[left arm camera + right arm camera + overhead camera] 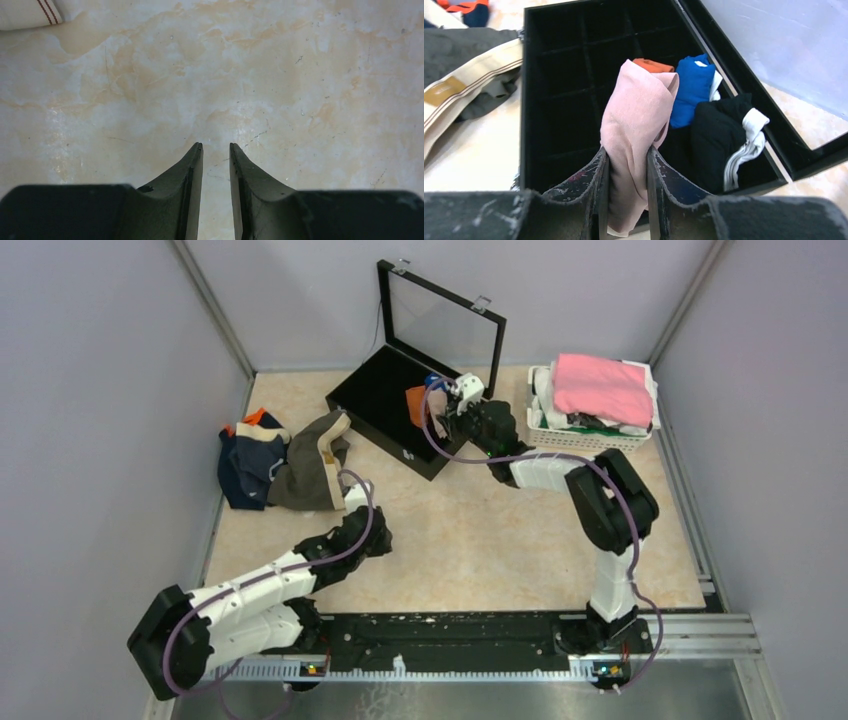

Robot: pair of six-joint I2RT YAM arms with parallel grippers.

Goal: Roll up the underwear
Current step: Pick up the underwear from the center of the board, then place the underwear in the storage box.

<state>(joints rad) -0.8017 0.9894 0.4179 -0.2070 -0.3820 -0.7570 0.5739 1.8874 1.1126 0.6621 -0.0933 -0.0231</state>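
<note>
- We saw the right gripper [628,152] in the upper middle of the overhead view. Its two dark fingers were clamped on a pale pink-beige rolled cloth brief [636,110], which stood up between them.
- That brief hung over the black divided box [526,90], whose clear lid [774,45] stood open at the upper right of the right wrist view. We could not tell whether the cloth touched the box floor.
- Along the right side of the box lay a rust-orange cloth roll [653,65], a bright blue cloth roll [693,87] and a black cloth roll with white trim [716,135], one beside the next.
- The left gripper [216,146] sat at the bottom centre of the left wrist view, above the beige marbled table [480,530]. Its fingers stood a narrow gap apart with nothing between them.
- A corner of tan waistband with red stripes [27,12] showed at the upper left of that view, well apart from the fingers.
- In the overhead view an olive-brown cloth brief with a tan band [310,465] lay unrolled at the left of the table, just above the left gripper. It touched a navy cloth brief with white trim [240,470] at the far left.
- A white slotted plastic basket [590,438] stood at the upper right, with a bright pink folded cloth [600,388] on top.
</note>
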